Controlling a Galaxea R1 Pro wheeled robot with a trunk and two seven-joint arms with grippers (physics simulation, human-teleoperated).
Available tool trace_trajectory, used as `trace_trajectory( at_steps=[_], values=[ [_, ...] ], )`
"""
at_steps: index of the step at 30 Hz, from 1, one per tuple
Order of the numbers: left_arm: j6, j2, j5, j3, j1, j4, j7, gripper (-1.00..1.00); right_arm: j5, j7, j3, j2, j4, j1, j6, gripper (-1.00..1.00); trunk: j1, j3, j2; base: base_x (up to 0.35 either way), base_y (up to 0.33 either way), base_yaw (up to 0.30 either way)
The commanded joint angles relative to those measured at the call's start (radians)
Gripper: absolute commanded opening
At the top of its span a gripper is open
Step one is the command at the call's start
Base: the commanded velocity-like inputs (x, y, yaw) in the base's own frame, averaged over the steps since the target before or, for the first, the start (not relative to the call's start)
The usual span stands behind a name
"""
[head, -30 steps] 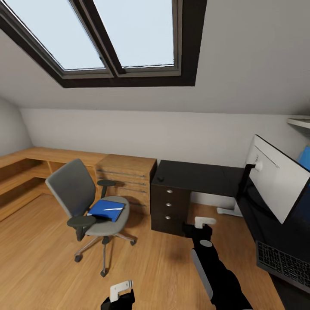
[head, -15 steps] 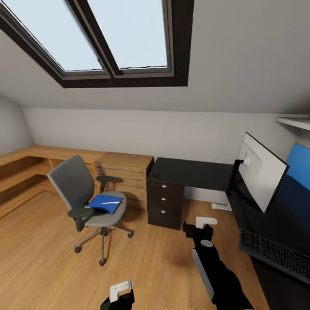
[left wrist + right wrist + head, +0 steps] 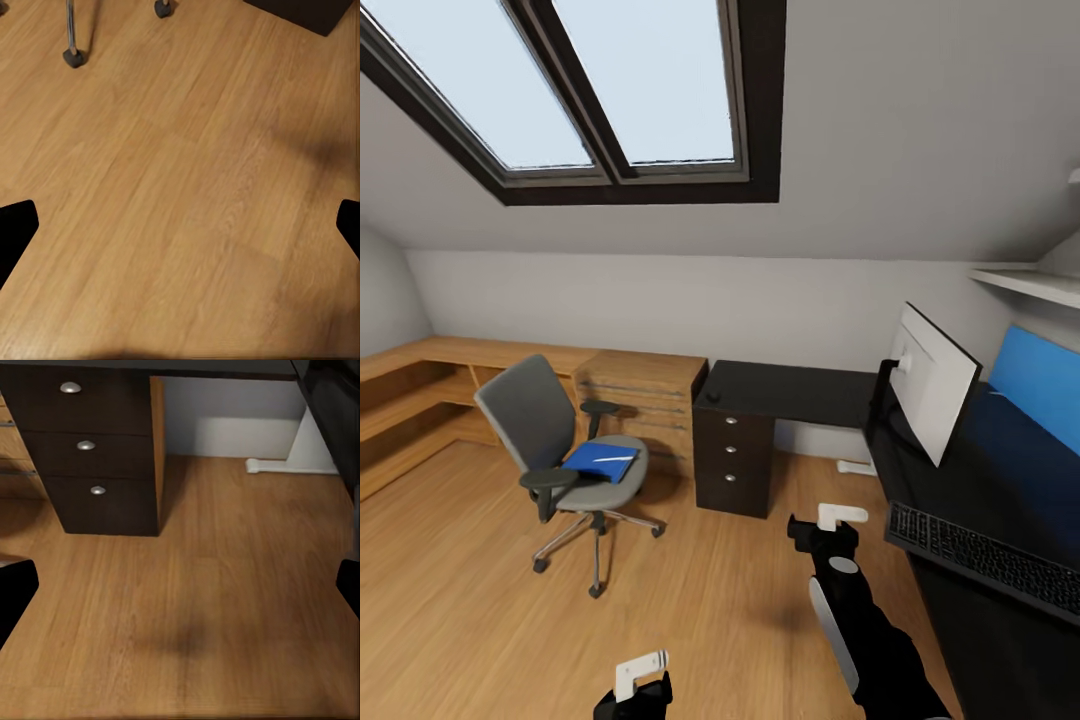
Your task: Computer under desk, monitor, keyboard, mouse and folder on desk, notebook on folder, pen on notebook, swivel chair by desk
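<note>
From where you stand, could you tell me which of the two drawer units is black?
The three-drawer unit under the desk. It is black with silver knobs; the cabinet beside it, nearer the chair, is light wood.

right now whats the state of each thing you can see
folder: lying on the swivel chair seat
pen: on the folder
monitor: upright on the desk
keyboard: flat on the desk
desk drawers: closed
left gripper: open
right gripper: open
</note>
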Motion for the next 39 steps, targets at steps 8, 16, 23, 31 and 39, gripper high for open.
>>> trace_trajectory(
  at_steps=[8,16,23,31,39],
  values=[
    [-0.007,0.001,0.011,-0.006,-0.001,0.000,0.008,1.00,-0.005,-0.007,0.002,0.000,-0.001,-0.001,0.005,1.00,0.000,-0.001,-0.002,-0.022,-0.003,-0.065],
    [-0.006,0.002,0.014,-0.008,-0.001,0.005,0.007,1.00,-0.005,-0.007,0.001,0.000,0.000,-0.001,0.005,1.00,0.000,-0.001,-0.002,-0.002,0.000,-0.007],
    [-0.007,0.003,0.012,-0.001,-0.001,0.006,0.008,1.00,-0.005,-0.008,0.001,0.000,-0.001,-0.001,0.005,1.00,-0.007,0.007,0.012,0.000,0.000,-0.088],
    [-0.007,0.003,0.012,0.000,-0.001,0.006,0.008,1.00,-0.005,-0.008,0.000,0.000,-0.001,-0.001,0.005,1.00,-0.038,0.036,0.068,0.000,0.000,-0.231],
    [-0.007,0.002,0.011,-0.005,-0.001,0.006,0.008,1.00,-0.005,-0.007,0.000,0.000,0.000,-0.001,0.005,1.00,-0.038,0.038,0.068,0.000,0.000,-0.254]
  ],
)
